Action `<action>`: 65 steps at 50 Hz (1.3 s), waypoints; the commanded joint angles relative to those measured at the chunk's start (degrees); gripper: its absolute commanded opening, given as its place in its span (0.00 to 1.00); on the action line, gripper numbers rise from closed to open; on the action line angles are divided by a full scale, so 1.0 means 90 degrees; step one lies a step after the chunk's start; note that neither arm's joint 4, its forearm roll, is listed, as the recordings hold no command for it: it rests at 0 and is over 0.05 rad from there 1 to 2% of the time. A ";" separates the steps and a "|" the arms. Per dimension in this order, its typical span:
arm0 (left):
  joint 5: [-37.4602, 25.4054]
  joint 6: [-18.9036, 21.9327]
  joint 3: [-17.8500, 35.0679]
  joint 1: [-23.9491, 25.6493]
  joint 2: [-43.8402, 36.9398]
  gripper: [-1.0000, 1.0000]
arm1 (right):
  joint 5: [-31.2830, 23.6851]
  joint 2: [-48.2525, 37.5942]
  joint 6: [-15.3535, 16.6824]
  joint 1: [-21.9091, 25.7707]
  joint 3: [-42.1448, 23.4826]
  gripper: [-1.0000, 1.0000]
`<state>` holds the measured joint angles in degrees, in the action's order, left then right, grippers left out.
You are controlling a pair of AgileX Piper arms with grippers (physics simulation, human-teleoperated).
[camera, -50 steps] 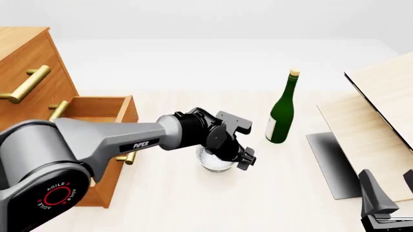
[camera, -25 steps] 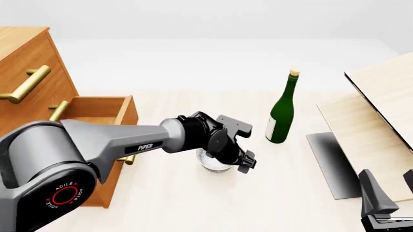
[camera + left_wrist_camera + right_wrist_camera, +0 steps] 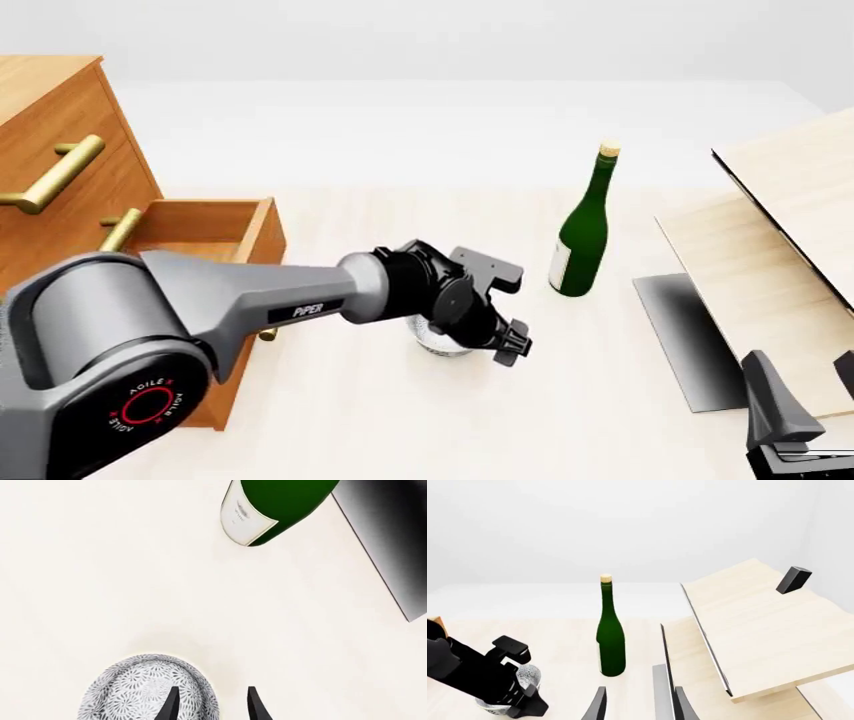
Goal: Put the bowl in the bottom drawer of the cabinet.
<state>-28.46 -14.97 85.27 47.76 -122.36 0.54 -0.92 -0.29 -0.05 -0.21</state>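
Lowered a little since the earlier frames, the left gripper (image 3: 509,347) now sits down at the bowl (image 3: 438,338), its wrist tilted further toward the table. In the left wrist view its two dark fingertips (image 3: 172,706) stand spread, one over the bowl's inner wall and the other outside the rim, straddling that rim; contact cannot be confirmed.

The bowl is small, round and deep-sided, white with a fine blue-grey speckled pattern inside and out. It stands upright on the pale table (image 3: 400,420), mostly masked in the front view by the black wrist of the left arm.

To the bowl's left stands the cabinet (image 3: 54,130), orange-brown wood with brass bar handles. Its bottom drawer (image 3: 200,240) is pulled out toward the bowl, a plain open-topped wooden box, partly hidden behind the grey arm.

To the bowl's right and farther back stands a green bottle (image 3: 583,228), upright, glossy, with a white label and a pale cork, well clear of the bowl. Beyond it to the right lie pale wooden boards (image 3: 787,230), sloping, with a dark grey slab (image 3: 687,340) beneath them.

The right gripper (image 3: 634,704) rests far to the bowl's right at the near edge, its fingers parted and holding nothing.
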 commanded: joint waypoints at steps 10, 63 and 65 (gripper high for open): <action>0.0092 -0.0111 -0.0115 0.0059 -0.0008 1.00 | 0.0000 0.0001 0.0000 0.0000 0.0000 1.00; -0.0089 0.0280 0.0171 -0.0145 0.0076 0.00 | -0.0001 0.0002 0.0000 0.0000 0.0000 1.00; -0.0059 0.0273 0.0152 -0.0158 0.0121 0.00 | 0.0000 -0.0001 -0.0001 0.0000 0.0000 1.00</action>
<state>-29.02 -13.55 86.10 47.04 -121.23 0.54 -0.91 -0.30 -0.06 -0.21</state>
